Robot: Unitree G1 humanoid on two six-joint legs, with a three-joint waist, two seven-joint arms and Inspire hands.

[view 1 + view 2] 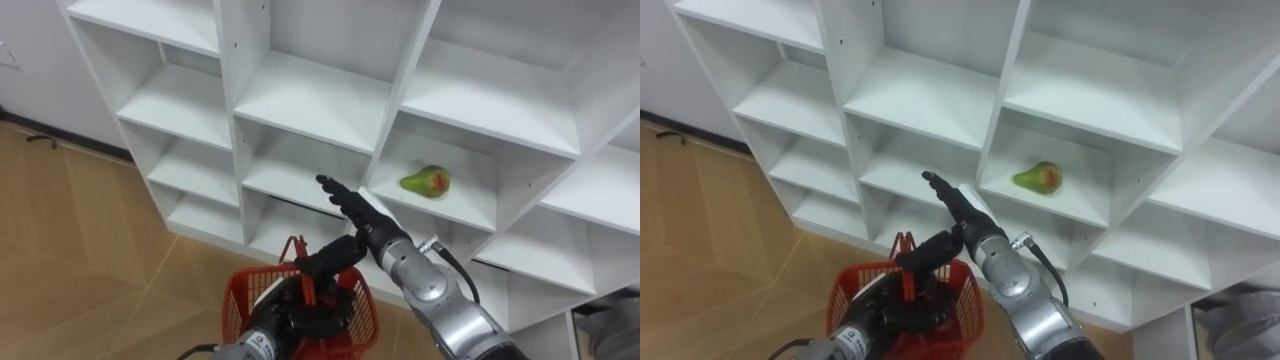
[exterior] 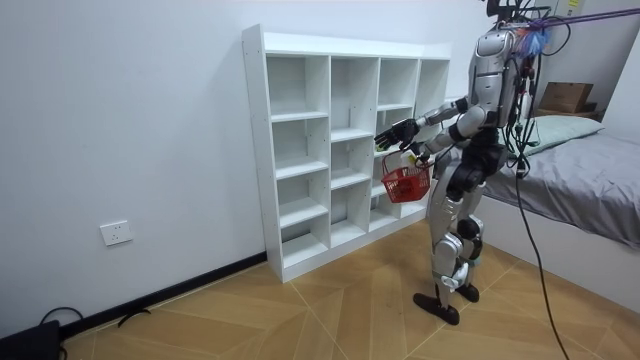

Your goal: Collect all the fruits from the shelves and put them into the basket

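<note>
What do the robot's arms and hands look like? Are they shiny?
Partly! The right forearm is shiny silver and rounded, with a black cable looping beside its wrist. The right hand and the left hand are both black, with slim fingers.

Head eyes close, looking down at closet (image 1: 310,100) (shared), room camera distant, side-on.

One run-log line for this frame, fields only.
right hand: open, extended toward fruit, not touching | fruit: lying in closet compartment | left hand: holding red basket | robot: standing at closet
</note>
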